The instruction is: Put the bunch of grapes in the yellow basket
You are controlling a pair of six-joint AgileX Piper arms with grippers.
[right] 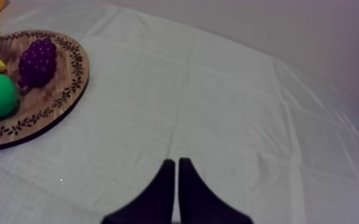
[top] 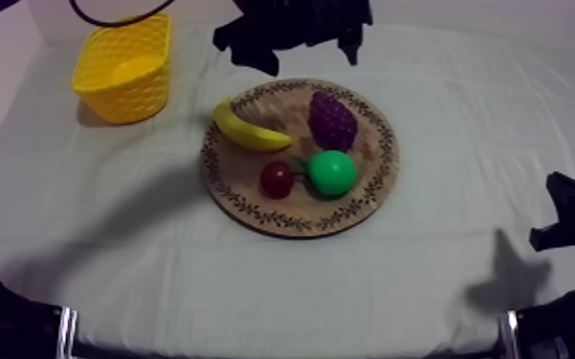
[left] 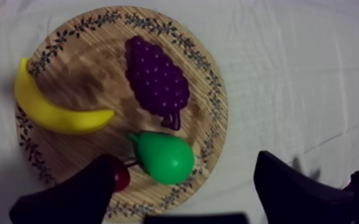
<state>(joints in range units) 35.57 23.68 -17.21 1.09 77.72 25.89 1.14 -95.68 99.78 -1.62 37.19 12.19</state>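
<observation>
The bunch of grapes (top: 332, 119) lies on the wooden board (top: 244, 202), mid-frame in the top view, just right of the banana (top: 248, 132). The yellow basket (top: 124, 72) stands at the upper left. The left end effector (left: 185, 162) hangs over the board, fingers (left: 74, 196) wide apart, holding nothing. The right end effector (right: 176, 167) is closed to a narrow wedge above bare tabletop (right: 247, 107).

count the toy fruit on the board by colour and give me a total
Yellow: 1, the banana
Purple: 1, the bunch of grapes
Green: 1, the pear
Red: 1, the small red fruit
Total: 4, all on the wooden board
</observation>
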